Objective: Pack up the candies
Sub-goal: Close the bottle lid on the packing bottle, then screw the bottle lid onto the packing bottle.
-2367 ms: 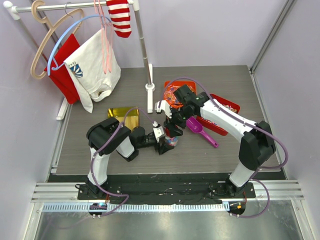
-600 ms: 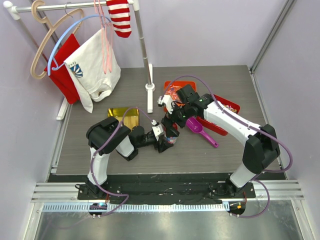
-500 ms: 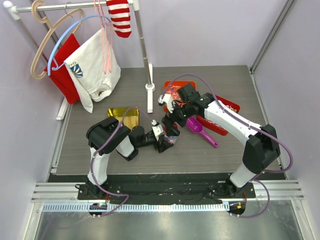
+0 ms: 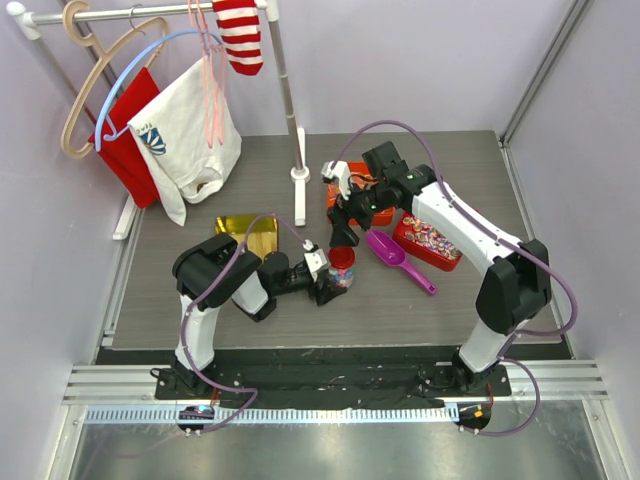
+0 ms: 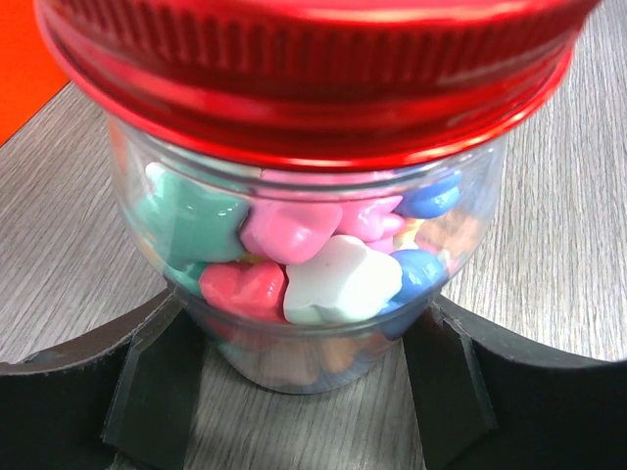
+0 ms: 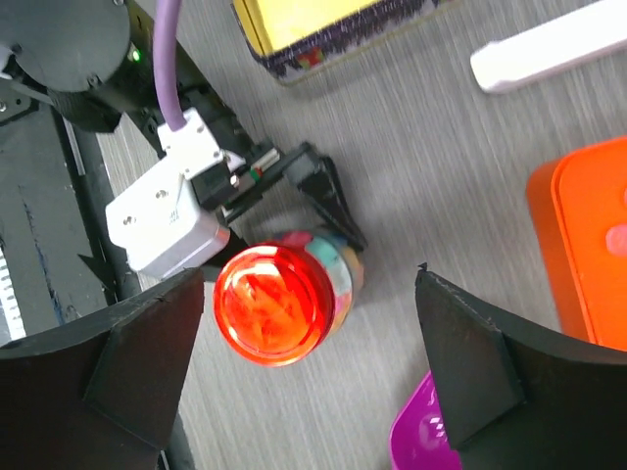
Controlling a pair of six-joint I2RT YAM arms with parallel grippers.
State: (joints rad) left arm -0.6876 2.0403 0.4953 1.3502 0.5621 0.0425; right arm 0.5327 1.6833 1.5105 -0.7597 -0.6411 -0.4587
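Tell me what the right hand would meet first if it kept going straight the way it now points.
The right hand would most likely meet the red lid of the candy jar, seen ahead between its open fingers; depth is unclear.

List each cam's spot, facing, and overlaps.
Top external: above and behind the bases, facing down at the table; both arms, left tool and right tool show.
Left wrist: low, facing sideways at the jar of candies; own fingers grip its glass.
Right wrist: above, facing down on the red lid; own open fingers frame it.
Shared: all three see the jar.
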